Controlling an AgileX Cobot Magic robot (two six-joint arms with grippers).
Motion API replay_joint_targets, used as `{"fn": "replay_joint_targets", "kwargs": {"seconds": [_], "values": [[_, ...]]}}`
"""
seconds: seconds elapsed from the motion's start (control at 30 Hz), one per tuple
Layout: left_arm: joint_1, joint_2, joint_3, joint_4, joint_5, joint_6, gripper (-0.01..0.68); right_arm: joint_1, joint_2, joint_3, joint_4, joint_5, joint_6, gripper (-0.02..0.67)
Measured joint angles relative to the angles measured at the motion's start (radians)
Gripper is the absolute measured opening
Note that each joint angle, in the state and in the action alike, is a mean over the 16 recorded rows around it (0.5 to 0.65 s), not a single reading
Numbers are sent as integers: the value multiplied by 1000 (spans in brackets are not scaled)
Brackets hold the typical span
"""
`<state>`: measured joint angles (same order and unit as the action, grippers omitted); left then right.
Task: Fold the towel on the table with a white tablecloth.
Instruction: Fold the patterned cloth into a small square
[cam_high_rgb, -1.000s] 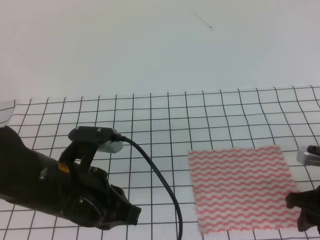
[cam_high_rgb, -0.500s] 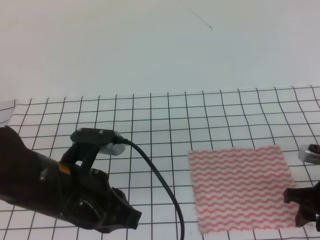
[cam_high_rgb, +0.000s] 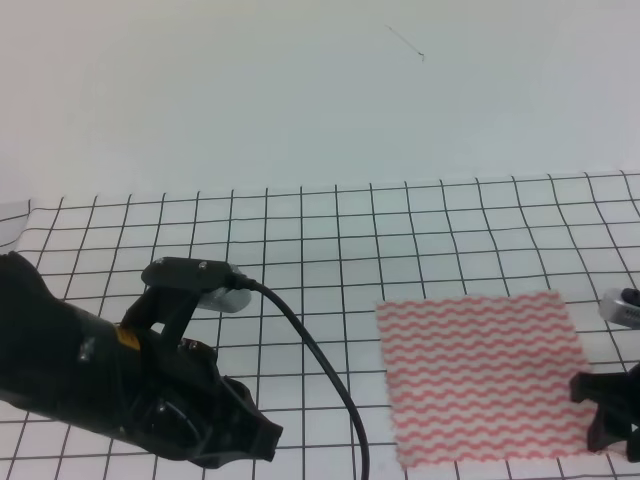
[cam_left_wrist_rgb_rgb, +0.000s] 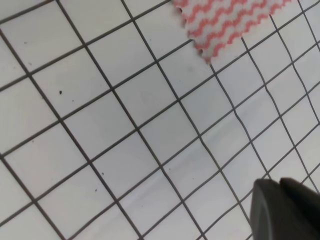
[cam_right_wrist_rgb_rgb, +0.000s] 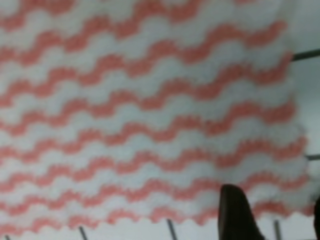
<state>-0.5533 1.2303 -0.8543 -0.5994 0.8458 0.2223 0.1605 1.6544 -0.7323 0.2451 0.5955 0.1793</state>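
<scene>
While towel lies flat, right tool seemingly at its near-right edge.

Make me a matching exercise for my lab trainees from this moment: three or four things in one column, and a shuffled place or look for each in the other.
Things:
1. towel
2. white tablecloth
3. left arm
4. right pincer

Descriptions:
A. black bulk at the lower left of the high view, trailing a black cable
B. dark, at the towel's near right corner
C. lying flat, pink-red wavy stripes
D. thin black square grid over the table

Pairs: 1-C, 2-D, 3-A, 4-B
</scene>
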Motion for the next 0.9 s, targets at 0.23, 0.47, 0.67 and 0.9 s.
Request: {"fn": "replay_joint_targets", "kwargs": {"seconds": [0.23,0.47,0.67,0.9], "values": [[0,0,0,-2,-1,6,0,0,0,0,49,-2,-49,330],[0,0,0,-4,-7,10,0,0,0,0,37,6,-51,330],[0,0,0,-4,-9,11,0,0,3,0,38,4,-50,326],[0,0,0,-3,-6,12,0,0,14,-1,55,-11,-53,307]]}}
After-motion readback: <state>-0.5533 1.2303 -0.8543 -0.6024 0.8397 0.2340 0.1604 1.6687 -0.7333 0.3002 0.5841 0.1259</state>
